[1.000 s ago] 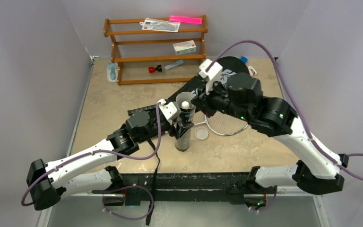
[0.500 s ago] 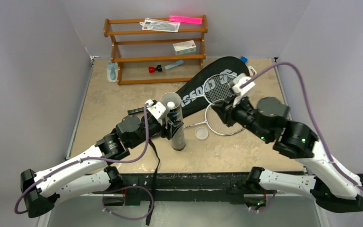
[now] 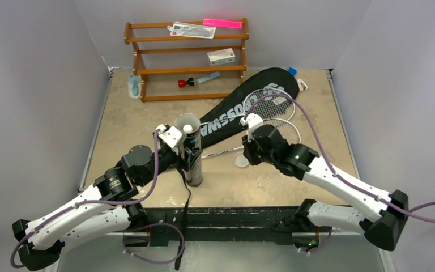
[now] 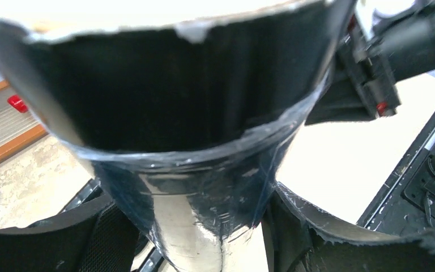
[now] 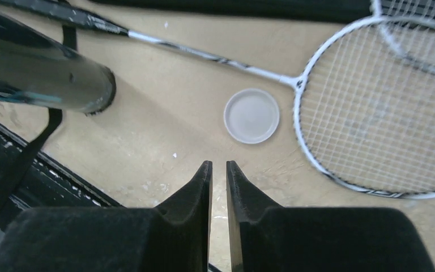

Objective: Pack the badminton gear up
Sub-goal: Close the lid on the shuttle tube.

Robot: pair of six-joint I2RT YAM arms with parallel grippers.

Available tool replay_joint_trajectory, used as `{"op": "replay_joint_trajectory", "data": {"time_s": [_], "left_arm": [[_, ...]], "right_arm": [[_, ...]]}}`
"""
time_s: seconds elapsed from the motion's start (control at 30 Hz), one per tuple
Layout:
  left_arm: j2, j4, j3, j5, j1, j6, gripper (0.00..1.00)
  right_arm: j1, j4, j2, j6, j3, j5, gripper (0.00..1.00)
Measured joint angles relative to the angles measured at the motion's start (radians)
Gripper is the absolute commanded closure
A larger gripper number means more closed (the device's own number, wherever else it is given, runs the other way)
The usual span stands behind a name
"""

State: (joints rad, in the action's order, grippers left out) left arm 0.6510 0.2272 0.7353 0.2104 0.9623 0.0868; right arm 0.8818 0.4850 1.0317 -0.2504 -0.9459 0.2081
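My left gripper [image 3: 184, 153] is shut on the dark cylindrical tube [image 3: 192, 156], which stands upright on the table with its mouth open and a white shuttlecock [image 3: 188, 129] showing inside. In the left wrist view the tube [image 4: 204, 170] fills the frame between my fingers [image 4: 107, 238]. My right gripper [image 3: 248, 154] is shut and empty, low over the table just short of the round translucent lid [image 5: 251, 115]. Two silver-framed rackets [image 3: 269, 102] lie partly on the black CROSSWAY bag [image 3: 232, 110]; one head [image 5: 374, 107] lies right of the lid.
A brown wooden rack [image 3: 187, 56] stands at the back with a white box [image 3: 221, 56], a pink strip [image 3: 222, 23] and small items. A black strap [image 3: 188, 198] hangs over the table's front edge. Walls close in left and right.
The left arm has carried the tube leftward and nearer. The right arm has left the tube's mouth, swung right, then come down over the lid with its fingers shut.
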Motion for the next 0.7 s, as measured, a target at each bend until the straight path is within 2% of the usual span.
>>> {"op": "replay_joint_trajectory", "data": {"time_s": [0.17,0.43,0.7], "left_arm": [[0.003,-0.005,-0.005,0.012,0.0,0.0,0.51],[0.011,-0.018,-0.005,0.008,0.0,-0.002,0.5],[0.006,-0.025,-0.009,-0.005,0.0,-0.005,0.49]], "right_arm": [[-0.028,-0.078,0.093,-0.023,0.079,-0.082,0.81],[-0.054,-0.183,0.272,-0.024,0.092,-0.196,0.74],[-0.073,-0.198,0.43,-0.006,0.083,-0.208,0.7]]}}
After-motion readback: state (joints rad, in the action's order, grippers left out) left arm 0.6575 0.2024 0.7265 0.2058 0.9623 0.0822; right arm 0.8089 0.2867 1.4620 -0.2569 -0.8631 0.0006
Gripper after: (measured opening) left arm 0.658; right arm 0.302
